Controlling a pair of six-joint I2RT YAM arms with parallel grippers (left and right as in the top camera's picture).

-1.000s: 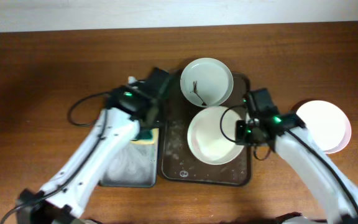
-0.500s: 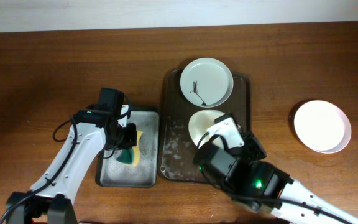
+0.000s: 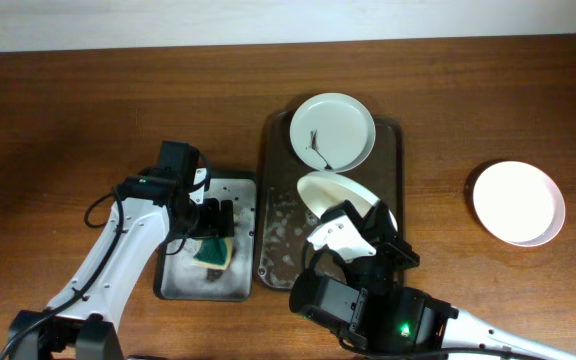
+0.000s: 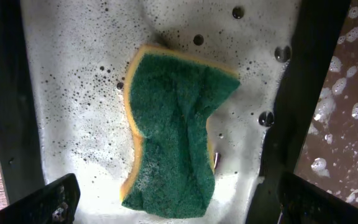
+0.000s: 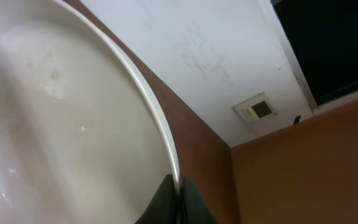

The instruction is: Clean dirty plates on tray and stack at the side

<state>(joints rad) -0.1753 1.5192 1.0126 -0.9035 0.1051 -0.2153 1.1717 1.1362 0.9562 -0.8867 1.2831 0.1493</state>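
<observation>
On the dark brown tray (image 3: 268,180), a white plate (image 3: 332,130) with dark specks lies at the far end. A second plate (image 3: 330,190) is tilted up on edge above the tray. My right gripper (image 3: 376,222) is shut on its rim. In the right wrist view the plate (image 5: 61,124) fills the left side, with the gripper (image 5: 178,202) pinching the rim. My left gripper (image 3: 211,232) stands open over the green sponge (image 3: 213,253). In the left wrist view the sponge (image 4: 176,124) lies free between the spread fingers (image 4: 48,202).
The sponge lies in a grey metal tray (image 3: 183,285) full of white foam (image 4: 73,93), left of the brown tray. A clean white plate (image 3: 518,203) rests on the table at the right. Foam patches dot the brown tray's floor (image 3: 283,235).
My left gripper carried the sponge back to the grey tray, opened and let it go. My right arm lifted its plate off the brown tray and tilted it on edge.
</observation>
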